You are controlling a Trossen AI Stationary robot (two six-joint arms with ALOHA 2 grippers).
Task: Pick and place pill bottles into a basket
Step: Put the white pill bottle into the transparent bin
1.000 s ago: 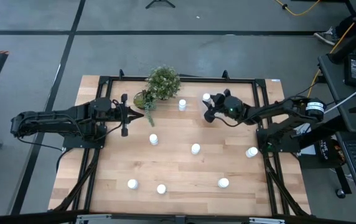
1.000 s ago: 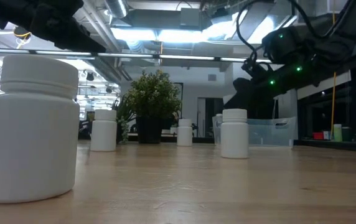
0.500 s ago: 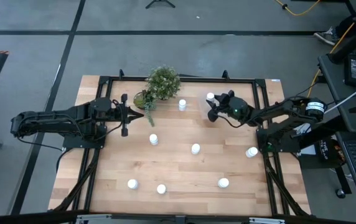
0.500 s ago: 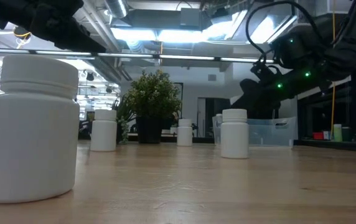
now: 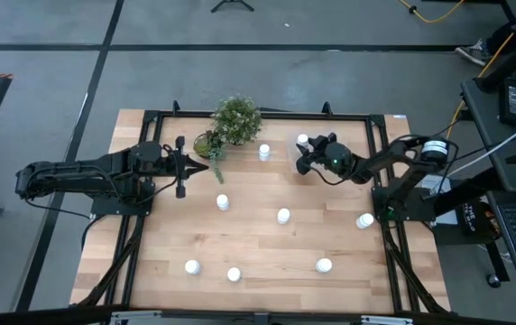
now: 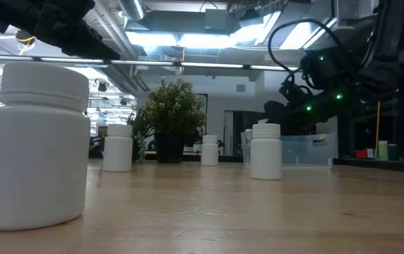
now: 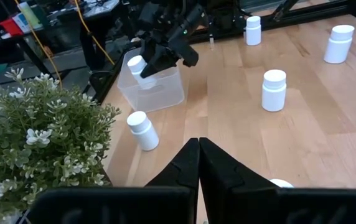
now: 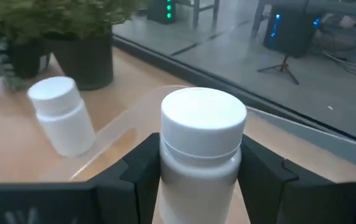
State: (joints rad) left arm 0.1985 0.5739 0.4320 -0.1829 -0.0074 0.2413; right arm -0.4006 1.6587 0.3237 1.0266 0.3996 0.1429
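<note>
My right gripper (image 5: 304, 155) is shut on a white pill bottle (image 8: 201, 140), held over the clear plastic basket (image 7: 160, 94) at the table's far side, right of the potted plant (image 5: 235, 119). The basket also shows in the low view (image 6: 308, 149). My left gripper (image 7: 198, 143) is shut and empty, near the plant on the table's left. One bottle (image 5: 264, 152) stands upright between the plant and the basket. Several more bottles stand upright on the table, among them one at the middle (image 5: 283, 216) and one at the right edge (image 5: 365, 220). My right gripper pinches the bottle's body just below the cap (image 8: 165, 167) between its two fingers, one on each side. The fingers come slanting down from the table's right side. The bottle (image 7: 138, 64) is lifted clear, tilted, above the basket's open top.
The leafy plant stands at the far edge, left of the basket. A black frame rail (image 5: 267, 115) runs along the table's far side. Three bottles stand near the front edge (image 5: 191, 267), (image 5: 234, 274), (image 5: 324, 265). Bare wood lies between them.
My right gripper, still shut on the bottle, has come a little lower over the basket, and its arm has swung. My left arm has kept still.
</note>
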